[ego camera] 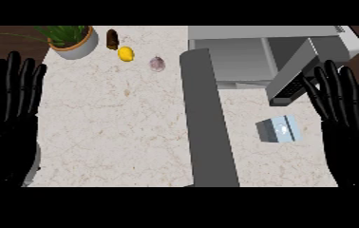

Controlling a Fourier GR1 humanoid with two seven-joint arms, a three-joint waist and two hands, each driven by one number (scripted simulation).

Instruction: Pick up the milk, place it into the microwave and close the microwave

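The milk (279, 129), a small pale blue and grey carton, lies on the counter right of centre. Behind it stands the grey microwave (242, 56) with its cavity showing and its door (293, 75) swung out toward me at its left. My right hand (341, 118) rests open at the right edge, fingers up, just right of the milk and apart from it. At the left edge my left hand (17, 108) rests open too, fingers up, far from the milk.
The microwave door, a dark grey strip (207, 122), runs down the counter's middle, left of the milk. At the back left stand a potted plant (71, 42), a brown object (112, 39), a yellow lemon (126, 53) and a pale purple bulb (157, 63).
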